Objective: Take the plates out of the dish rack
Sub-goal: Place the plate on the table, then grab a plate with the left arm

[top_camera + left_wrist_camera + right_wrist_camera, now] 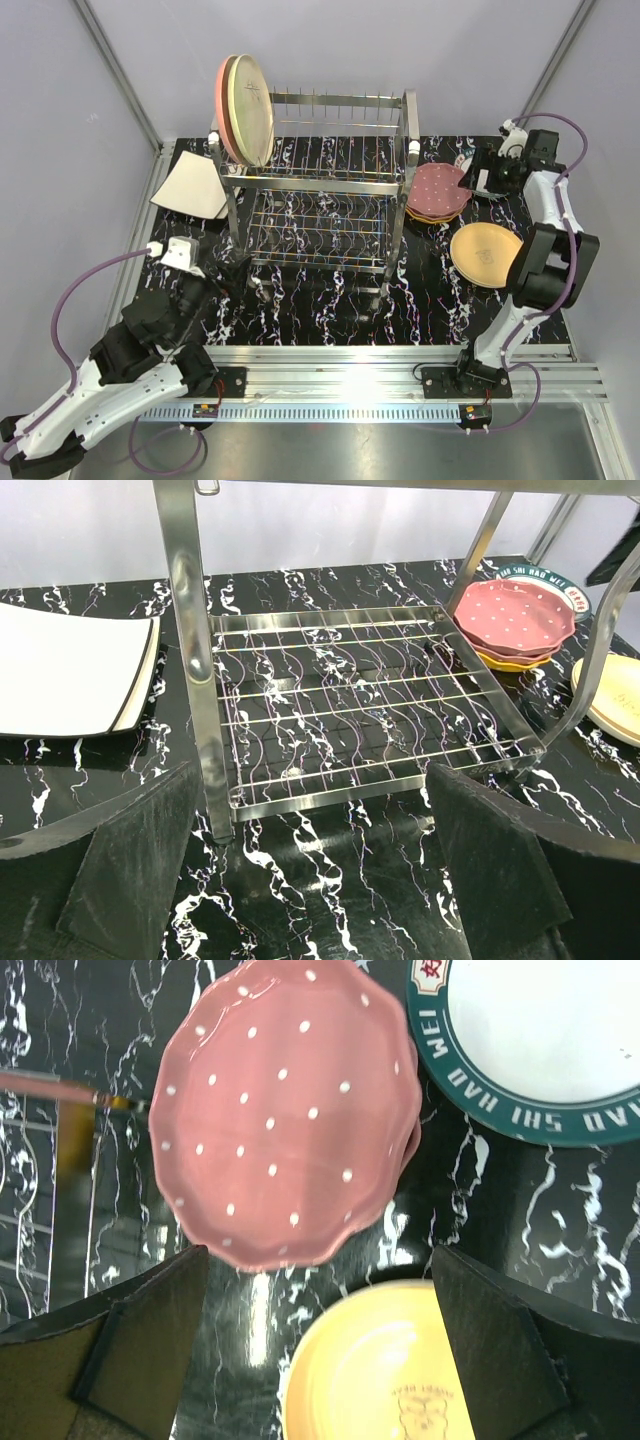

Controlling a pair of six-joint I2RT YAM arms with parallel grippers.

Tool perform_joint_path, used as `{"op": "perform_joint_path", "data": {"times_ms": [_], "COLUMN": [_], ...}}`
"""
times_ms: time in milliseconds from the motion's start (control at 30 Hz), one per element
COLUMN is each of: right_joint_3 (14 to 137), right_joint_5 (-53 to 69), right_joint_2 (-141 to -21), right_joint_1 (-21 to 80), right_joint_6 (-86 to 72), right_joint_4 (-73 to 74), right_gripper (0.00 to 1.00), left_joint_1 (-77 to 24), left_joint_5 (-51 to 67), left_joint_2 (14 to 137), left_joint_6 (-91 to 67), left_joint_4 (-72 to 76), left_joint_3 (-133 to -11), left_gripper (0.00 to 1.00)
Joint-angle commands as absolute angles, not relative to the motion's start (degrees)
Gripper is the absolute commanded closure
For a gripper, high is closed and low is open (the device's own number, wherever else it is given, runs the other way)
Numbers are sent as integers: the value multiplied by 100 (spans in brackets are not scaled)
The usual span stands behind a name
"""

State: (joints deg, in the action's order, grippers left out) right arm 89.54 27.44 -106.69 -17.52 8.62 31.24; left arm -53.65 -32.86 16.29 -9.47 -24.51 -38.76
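dish rack point(320, 200) on table point(330, 310), long axis left-right, pink plate point(222, 95) & cream plate point(252, 108) upright at its top left end, faces toward right, dotted plate point(285, 1110) flat right of rack, left fingers point(130, 870) apart nr rack's near-left leg, right fingers point(500, 1350) apart above dotted plate, both empty

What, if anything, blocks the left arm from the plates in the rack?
Probably nothing, yes: the plates stand at the dish rack's left end, open above, and the open left gripper sits raised beside it.
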Motion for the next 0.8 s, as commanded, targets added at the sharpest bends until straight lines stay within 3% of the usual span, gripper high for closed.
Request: {"op": "perform_joint_path", "data": {"times_ms": [0,367,767], "right_joint_3": [8570,7102,6680], "right_joint_5": [2610,2821,4454], "right_joint_2": [-9846,-7447,-6110], "right_joint_1": [-1732,-1732,-1740], "right_joint_6": [1336,1311,976], "right_joint_4": [3068,2663,3137], "right_gripper": [0,0,0], "left_joint_1": [-5352,-5352,-5353], "left_joint_5": [-3436,-3437,-3120], "left_joint_2": [1705,2012,2373], "left_joint_6": [-975,-1195,-1564], "left_joint_4": [-2382,-2443,-2909], "left_joint_3": [-3902,-4139,-4904], "left_gripper": [1,1,1]}}
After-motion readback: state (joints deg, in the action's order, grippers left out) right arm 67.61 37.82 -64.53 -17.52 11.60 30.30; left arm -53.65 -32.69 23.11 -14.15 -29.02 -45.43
